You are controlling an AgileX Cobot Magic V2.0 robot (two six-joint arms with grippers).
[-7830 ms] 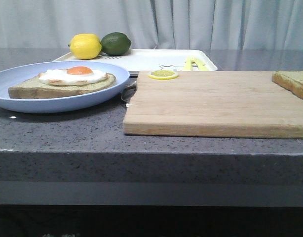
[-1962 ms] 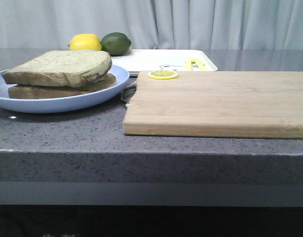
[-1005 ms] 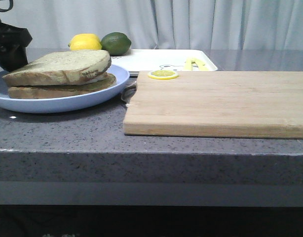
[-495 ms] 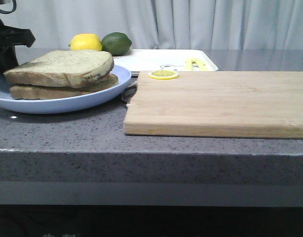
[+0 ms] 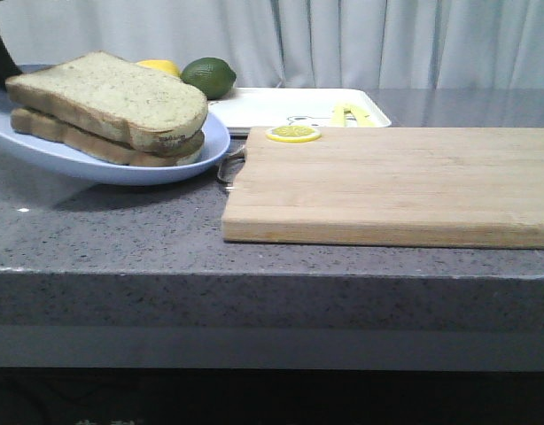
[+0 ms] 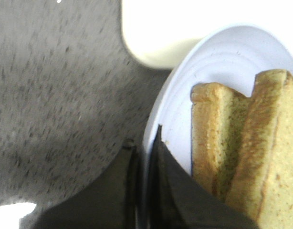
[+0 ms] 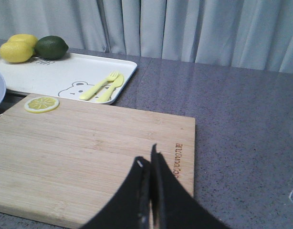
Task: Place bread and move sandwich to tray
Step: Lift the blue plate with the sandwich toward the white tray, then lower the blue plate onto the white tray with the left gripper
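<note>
The sandwich (image 5: 112,106) lies on the round pale-blue plate (image 5: 179,159) at the left. The thick speckled bread (image 5: 104,84) is its top slice and hides the egg. The plate is raised off the counter and tilted, its left side higher. My left gripper (image 6: 145,143) is shut on the plate's rim (image 6: 218,57), next to the sandwich (image 6: 246,143). The white tray (image 5: 281,106) lies behind the plate; its corner also shows in the left wrist view (image 6: 184,24). My right gripper (image 7: 149,160) is shut and empty above the wooden cutting board (image 7: 79,148).
The cutting board (image 5: 396,181) fills the middle and right of the counter, with a lemon slice (image 5: 293,134) at its far left corner. A lemon (image 5: 161,65), a lime (image 5: 208,77) and a yellow fork and spoon (image 5: 347,113) lie on the tray.
The bread slice left the cutting board and now tops the sandwich. My left gripper came in at the left, took the plate's rim and lifted it, so the plate tilts.
</note>
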